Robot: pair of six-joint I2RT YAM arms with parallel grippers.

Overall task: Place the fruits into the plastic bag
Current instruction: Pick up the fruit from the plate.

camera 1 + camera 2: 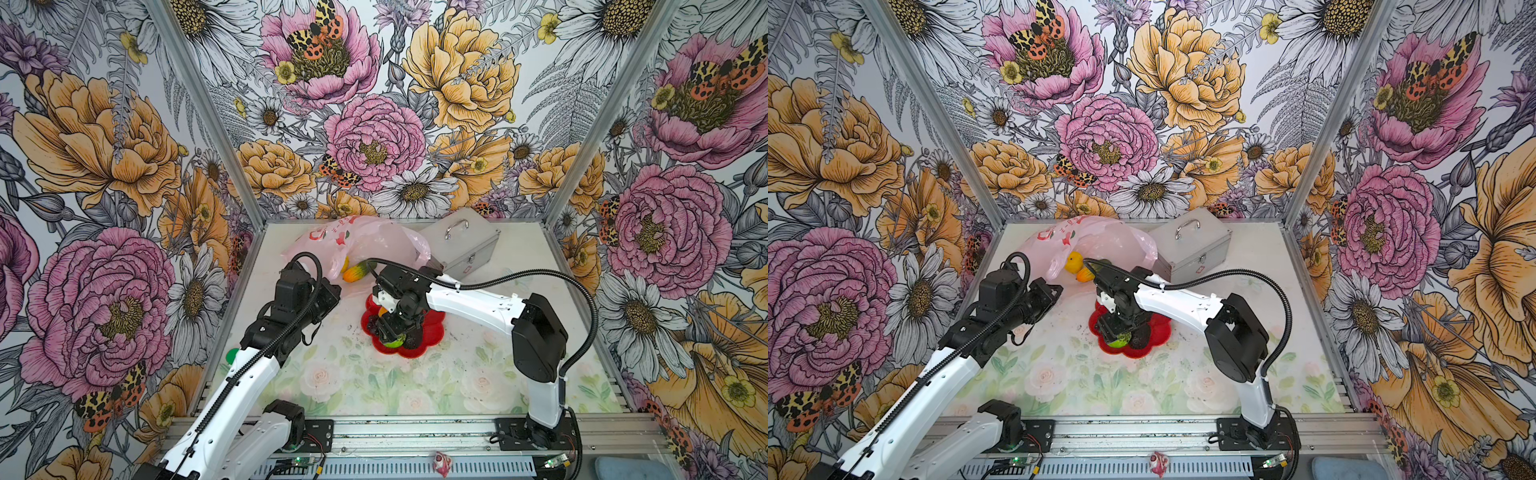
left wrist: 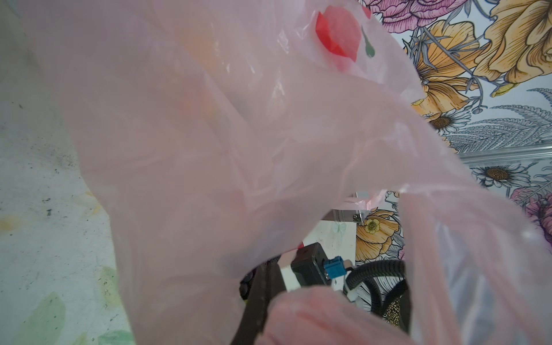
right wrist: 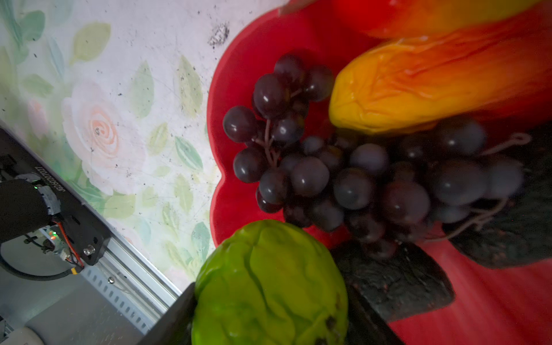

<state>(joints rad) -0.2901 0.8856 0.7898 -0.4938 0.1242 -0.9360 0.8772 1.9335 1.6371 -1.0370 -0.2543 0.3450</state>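
**Two fruits at the bag, six still in the dish**

The plastic bag (image 1: 365, 241) lies at the back left of the table (image 1: 374, 386), its mouth turned toward the red flower-shaped dish (image 1: 434, 328). The left claw (image 1: 334, 290) is pressed together at the bag's near edge. The left wrist view shows pink film draped close around it, so it appears to pinch the bag and hold the mouth up. The lemon (image 1: 1074, 262) sits under the raised film. The long green-orange fruit (image 1: 1086, 273) lies against it right at the opening; whether it is fully inside cannot be told.

The other fruits are in the dish: the lime (image 3: 268, 283), the grape bunch (image 3: 343, 173), a mango (image 3: 418, 89) with a second mango (image 3: 433, 18) beside it, and two avocados (image 3: 397, 283). The right claw (image 1: 1116, 332) is down in the dish with its jaws on either side of the lime; they grip it now.

I judge the task under a third done, with six fruits left to carry across.
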